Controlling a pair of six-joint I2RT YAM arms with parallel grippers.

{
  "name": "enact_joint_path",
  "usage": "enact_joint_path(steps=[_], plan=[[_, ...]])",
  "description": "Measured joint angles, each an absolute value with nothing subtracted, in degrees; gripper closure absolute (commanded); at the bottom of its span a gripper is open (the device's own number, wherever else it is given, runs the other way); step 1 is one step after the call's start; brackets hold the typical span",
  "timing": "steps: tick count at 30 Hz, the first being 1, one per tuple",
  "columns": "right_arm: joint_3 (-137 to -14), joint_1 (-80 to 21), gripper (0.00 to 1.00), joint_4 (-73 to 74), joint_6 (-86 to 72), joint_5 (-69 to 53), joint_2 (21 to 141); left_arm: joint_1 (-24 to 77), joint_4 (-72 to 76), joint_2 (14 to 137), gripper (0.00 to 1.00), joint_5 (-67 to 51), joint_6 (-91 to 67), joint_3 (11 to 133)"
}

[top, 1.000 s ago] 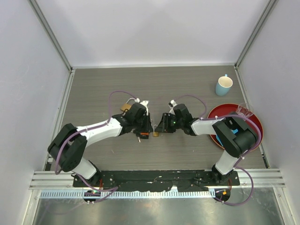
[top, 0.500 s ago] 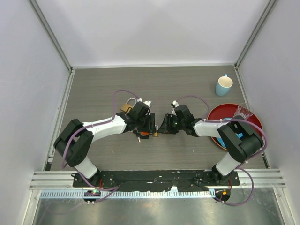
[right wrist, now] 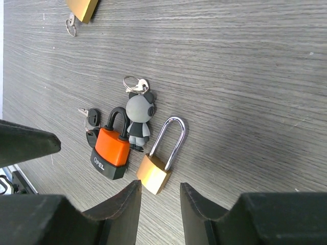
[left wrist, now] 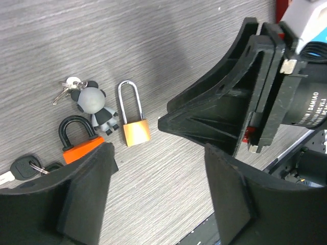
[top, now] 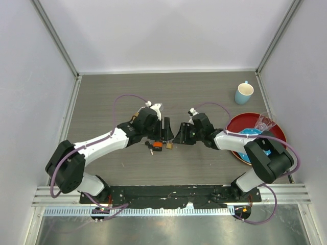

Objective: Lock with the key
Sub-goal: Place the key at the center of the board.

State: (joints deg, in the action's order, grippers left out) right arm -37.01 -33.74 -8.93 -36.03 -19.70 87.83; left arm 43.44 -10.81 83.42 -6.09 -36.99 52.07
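The grey wood-grain table is hemmed in by white walls on three sides. The far half and the left side lie open, while the right side is taken up by a red plate with a clear glass on its far rim and a blue mug beyond it. Both arms stretch low toward the middle. The left arm slants in from the near left, and the right arm folds back from the plate side, so the two heads nearly meet nose to nose. The left gripper has its jaws spread wide with nothing between them, and the right gripper has its jaws only narrowly parted and is also empty. On the table just beneath and between them sits a tight cluster. An orange padlock lies beside a long-shackled brass padlock, a grey panda key fob with its keys lies between their shackles, and a black-headed key lies by the orange lock. A second brass padlock lies farther off, beside the left arm.
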Motion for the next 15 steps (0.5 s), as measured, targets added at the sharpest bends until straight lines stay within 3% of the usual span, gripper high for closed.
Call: enact_joint_path(steps=[7,15], plan=[[-36.99,-33.74,0.48,-7.66,-35.70,-19.11,85.41,43.24,-9.52,80.71,0.12,-5.67,-35.07,51.07],[-37.17,-33.50,0.37,-7.07,-34.72,-17.96,81.93,39.57,-12.38,80.79,0.12,-3.44,-30.00,51.94]])
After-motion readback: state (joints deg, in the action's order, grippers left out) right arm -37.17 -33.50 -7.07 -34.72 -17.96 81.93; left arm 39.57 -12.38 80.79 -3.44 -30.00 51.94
